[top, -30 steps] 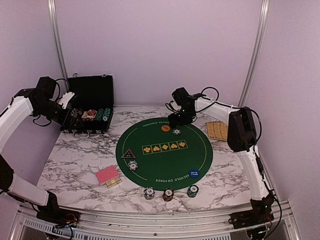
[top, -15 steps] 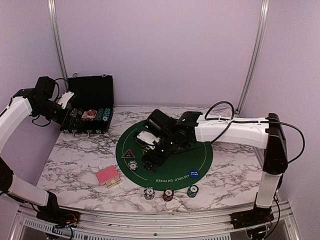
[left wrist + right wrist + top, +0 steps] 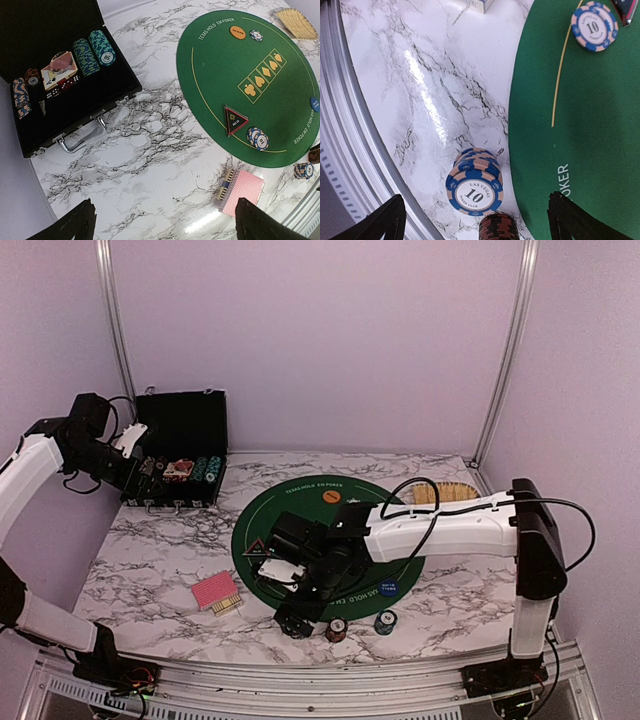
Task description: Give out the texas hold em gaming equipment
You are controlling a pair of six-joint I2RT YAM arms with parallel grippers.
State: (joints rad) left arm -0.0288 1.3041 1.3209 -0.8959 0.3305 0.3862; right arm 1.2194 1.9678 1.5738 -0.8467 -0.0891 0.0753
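Swung down from the green mat's (image 3: 300, 502) upper edge, the right gripper (image 3: 475, 197) spreads wide over the lower-centre blue-white chip stack (image 3: 474, 189), a pickup seemingly next; the left gripper (image 3: 162, 212) gapes wide.

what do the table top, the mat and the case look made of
Table top: glossy marble-look slab, grey veins and a bright glare streak; real stone or laminate, can't tell.
Mat: matte green felt or similar fabric, no glare, printed lettering.
Case: black hard shell, dark lining, shiny metal handle.

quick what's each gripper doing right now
Left gripper: open, holding nothing.
Right gripper: open, holding nothing, blue chip stack below it.
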